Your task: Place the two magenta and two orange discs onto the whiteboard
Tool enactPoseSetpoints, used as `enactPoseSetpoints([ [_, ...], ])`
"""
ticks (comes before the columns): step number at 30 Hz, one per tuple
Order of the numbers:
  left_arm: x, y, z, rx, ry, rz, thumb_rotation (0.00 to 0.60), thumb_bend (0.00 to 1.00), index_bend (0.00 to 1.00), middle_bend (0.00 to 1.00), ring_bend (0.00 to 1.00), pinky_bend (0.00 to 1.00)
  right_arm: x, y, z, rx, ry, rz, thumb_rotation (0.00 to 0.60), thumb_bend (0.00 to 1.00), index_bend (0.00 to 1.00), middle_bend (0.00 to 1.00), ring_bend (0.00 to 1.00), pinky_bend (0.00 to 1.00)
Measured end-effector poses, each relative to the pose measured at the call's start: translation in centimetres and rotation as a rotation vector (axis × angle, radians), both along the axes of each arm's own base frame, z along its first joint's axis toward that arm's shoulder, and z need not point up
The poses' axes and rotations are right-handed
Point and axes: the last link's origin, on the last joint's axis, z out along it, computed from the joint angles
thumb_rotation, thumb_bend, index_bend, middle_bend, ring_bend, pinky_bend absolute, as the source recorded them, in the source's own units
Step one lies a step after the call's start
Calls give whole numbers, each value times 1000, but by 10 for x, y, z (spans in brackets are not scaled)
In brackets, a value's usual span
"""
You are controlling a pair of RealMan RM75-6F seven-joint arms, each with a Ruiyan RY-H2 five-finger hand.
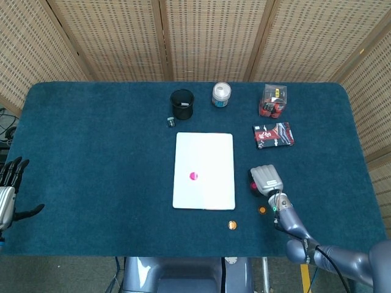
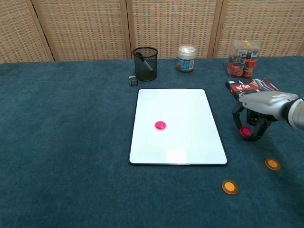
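Right hand (image 1: 265, 179) lies just right of the whiteboard (image 1: 204, 152); left hand (image 1: 7, 189) at table edge

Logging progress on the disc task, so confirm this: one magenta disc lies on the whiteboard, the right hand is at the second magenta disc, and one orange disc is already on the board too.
Not quite. Both orange discs lie on the blue cloth, off the whiteboard, as the chest view shows. The rest holds: one magenta disc is on the board, and the right hand is at the second magenta disc.
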Motion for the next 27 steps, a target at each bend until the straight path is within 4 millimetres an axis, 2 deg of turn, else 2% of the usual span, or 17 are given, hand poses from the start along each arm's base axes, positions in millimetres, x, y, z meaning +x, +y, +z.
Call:
enactPoseSetpoints([
  [7,-1,1,1,4,-8,5,600,0,0,0,0,0,45,-21,0,-21,-38,37,600,311,554,941,983,1000],
  [13,-4,3,3,-3,-25,18,600,0,0,0,0,0,79,-36,-14,-22,-57,25,600,311,545,941,983,1000],
  [17,-6,5,5,-10,-37,27,600,0,0,0,0,0,94,-44,-29,-19,-48,5,600,234,284,941,983,1000],
  [18,-7,6,6,-10,-40,30,600,0,0,0,0,0,98,-46,-35,-21,-39,5,600,222,237,941,983,1000],
  [20,-8,8,7,-12,-45,34,600,0,0,0,0,0,105,-48,-41,-24,-24,17,600,223,209,941,983,1000],
  [23,-9,8,8,-13,-49,36,600,0,0,0,0,0,108,-46,-42,-26,-13,29,600,236,211,941,983,1000],
  [27,-9,8,9,-14,-53,35,600,0,0,0,0,0,110,-36,-38,-12,-28,48,600,253,316,941,983,1000],
])
